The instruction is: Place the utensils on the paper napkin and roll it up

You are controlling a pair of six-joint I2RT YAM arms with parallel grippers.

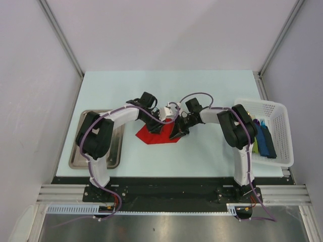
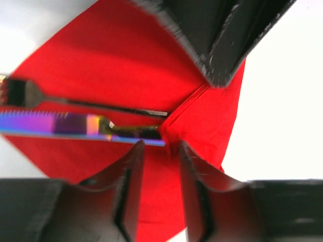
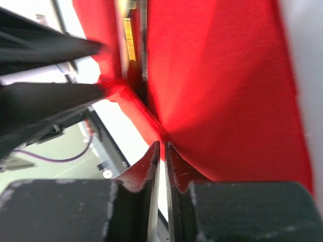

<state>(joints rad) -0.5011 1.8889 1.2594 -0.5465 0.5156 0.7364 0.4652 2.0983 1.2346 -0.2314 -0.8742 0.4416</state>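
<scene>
Utensils [image 2: 60, 125] on paper napkin [image 2: 116, 55] | left end effector [image 2: 160, 146] spread at fold | right end effector [image 3: 162, 145] pinching its edge

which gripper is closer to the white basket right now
Right. The right gripper is at the red napkin's edge on the side facing the white basket. The left gripper is over the napkin's middle, farther from the basket.
</scene>
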